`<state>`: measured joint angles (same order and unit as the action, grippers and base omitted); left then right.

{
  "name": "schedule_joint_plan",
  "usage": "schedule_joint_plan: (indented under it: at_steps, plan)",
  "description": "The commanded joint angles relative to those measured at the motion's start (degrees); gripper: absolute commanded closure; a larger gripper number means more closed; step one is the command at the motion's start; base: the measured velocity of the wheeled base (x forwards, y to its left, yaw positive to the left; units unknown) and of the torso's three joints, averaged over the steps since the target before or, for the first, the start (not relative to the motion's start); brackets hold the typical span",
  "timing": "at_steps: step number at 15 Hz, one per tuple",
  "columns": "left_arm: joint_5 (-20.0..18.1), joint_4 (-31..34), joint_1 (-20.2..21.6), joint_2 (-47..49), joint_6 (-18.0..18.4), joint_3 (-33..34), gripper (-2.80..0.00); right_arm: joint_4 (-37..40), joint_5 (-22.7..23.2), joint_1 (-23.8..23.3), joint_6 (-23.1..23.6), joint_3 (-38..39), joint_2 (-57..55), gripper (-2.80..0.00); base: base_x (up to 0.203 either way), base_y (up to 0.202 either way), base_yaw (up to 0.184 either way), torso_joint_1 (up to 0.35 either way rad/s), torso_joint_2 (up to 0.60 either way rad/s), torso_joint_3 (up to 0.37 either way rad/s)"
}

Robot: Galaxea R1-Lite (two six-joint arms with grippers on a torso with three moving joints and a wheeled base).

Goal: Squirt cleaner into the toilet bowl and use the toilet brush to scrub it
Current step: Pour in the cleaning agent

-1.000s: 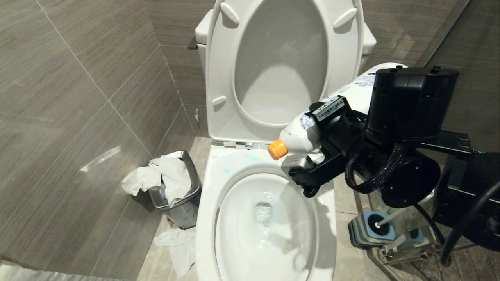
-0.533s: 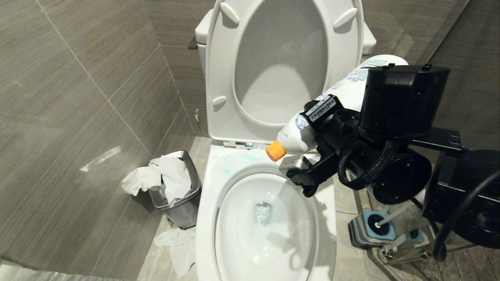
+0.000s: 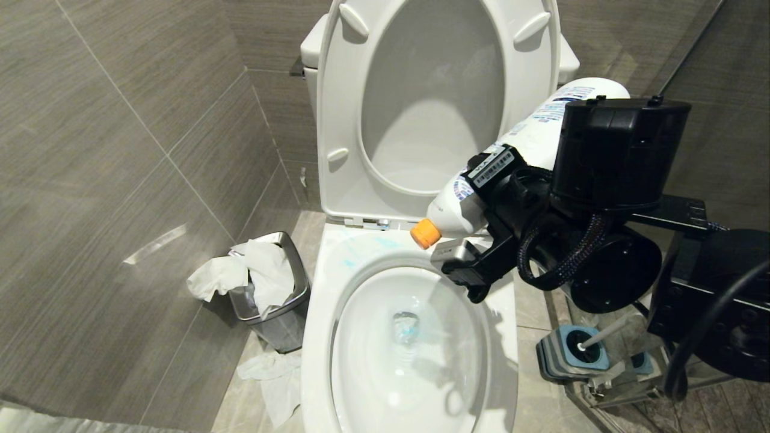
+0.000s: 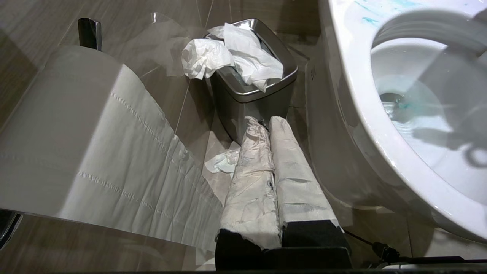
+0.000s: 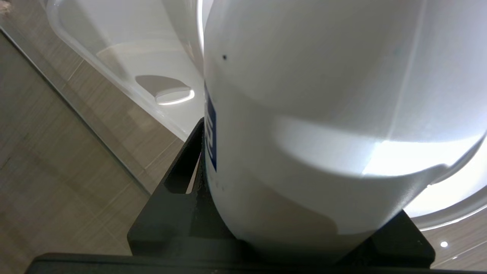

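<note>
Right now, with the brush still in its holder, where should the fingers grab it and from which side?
Likely the bare white handle of the toilet brush, above the blue-grey holder. It leans up and away from the toilet bowl, with the head sunk in the holder, so only the handle is free. Come from above, fingers across the handle. The right gripper holds the cleaner bottle.

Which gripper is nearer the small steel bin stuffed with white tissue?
Left. The left gripper, shut, points at the steel bin just ahead; the right gripper holds a white bottle across the toilet bowl.
</note>
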<state>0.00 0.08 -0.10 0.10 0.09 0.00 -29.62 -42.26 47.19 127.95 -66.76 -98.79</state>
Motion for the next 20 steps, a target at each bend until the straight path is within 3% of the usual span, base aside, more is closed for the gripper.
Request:
schedule_joint_plan:
  at_steps: [1, 4, 7, 11, 18, 20]
  plan:
    - [0.0, 0.0, 0.0, 0.1, 0.0, 0.0, 0.00, -0.2, -0.2, 0.2, 0.7, 0.0, 0.0, 0.00, 0.000, 0.000, 0.000, 0.000, 0.00, 0.000]
    - [0.0, 0.0, 0.0, 0.1, 0.0, 0.0, 0.00, -0.1, -0.2, 0.7, 1.5, 0.0, 0.1, 0.00, 0.000, 0.000, 0.000, 0.000, 0.00, 0.000]
    - [0.0, 0.0, 0.0, 0.1, 0.0, 0.0, 0.00, -0.3, -0.2, 0.7, 7.4, -1.1, 0.4, 0.00, 0.000, 0.000, 0.000, 0.000, 0.00, 0.000]
    - [0.0, 0.0, 0.0, 0.1, 0.0, 0.0, 0.00, -0.3, -0.2, 0.7, 10.7, -2.2, 0.3, 0.00, 0.000, 0.000, 0.000, 0.000, 0.00, 0.000]
    - [0.0, 0.0, 0.0, 0.1, 0.3, 0.0, 0.00, -4.5, -0.1, 0.9, 9.5, -2.0, -1.0, 0.00, 0.000, 0.000, 0.000, 0.000, 0.00, 0.000]
    - [0.0, 0.0, 0.0, 0.1, 0.2, 0.0, 0.00, -4.6, -0.2, 1.1, 6.4, -1.8, -1.1, 0.00, 0.000, 0.000, 0.000, 0.000, 0.00, 0.000]
